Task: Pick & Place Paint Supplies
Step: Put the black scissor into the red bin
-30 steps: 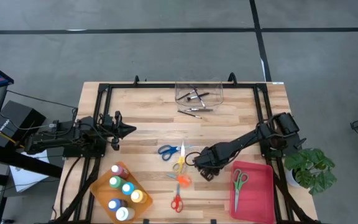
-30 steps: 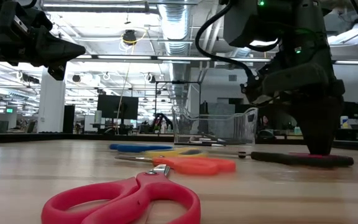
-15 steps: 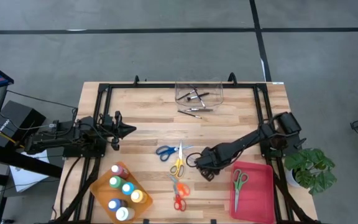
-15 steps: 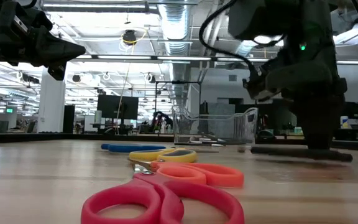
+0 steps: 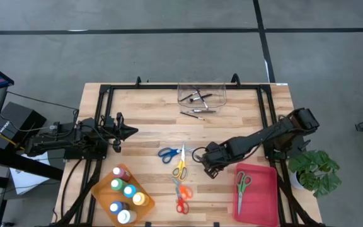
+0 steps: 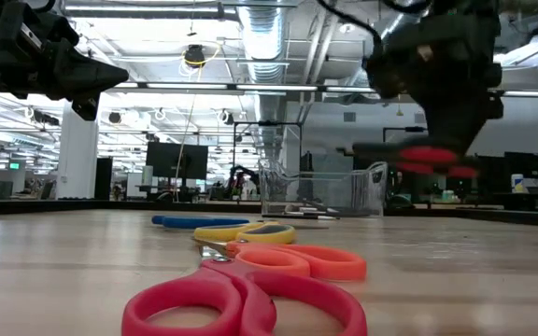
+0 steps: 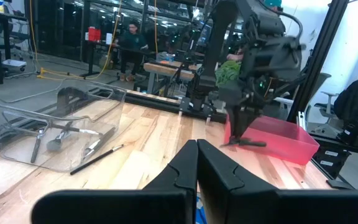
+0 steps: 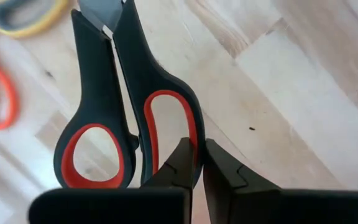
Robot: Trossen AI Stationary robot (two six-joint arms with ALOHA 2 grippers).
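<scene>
Near edge, left: orange tray (image 5: 99,192) holding small paint bottles (image 5: 126,192), caps white, paints red, green, blue, yellow and white, standing upright close together.

Near edge, centre: red scissors (image 5: 181,205) lying flat; just beyond them orange scissors (image 5: 182,188), the two pairs close together.

Near edge, right: pink bin (image 5: 266,189) with green-handled scissors (image 5: 241,183) lying inside.

Middle, right of centre: right gripper (image 8: 196,163), just left of the pink bin's far left corner, fingers narrowed onto the loop of one handle of the black-and-red scissors (image 8: 126,118); in the low view this pair hangs level, clear of the table (image 5: 150,120).

Middle, centre: yellow scissors (image 5: 180,168) and, beside them to the left, blue scissors (image 5: 167,152), both flat on the wood, left of the right gripper.

Middle, left: left gripper (image 5: 128,132), raised over the left edge of the table, fingertips pressed together on nothing, well apart from the supplies.

Far, centre: one thin dark brush (image 5: 197,112) on the wood just in front of the clear bin (image 5: 200,91); further brushes (image 5: 197,97) lie inside that bin
</scene>
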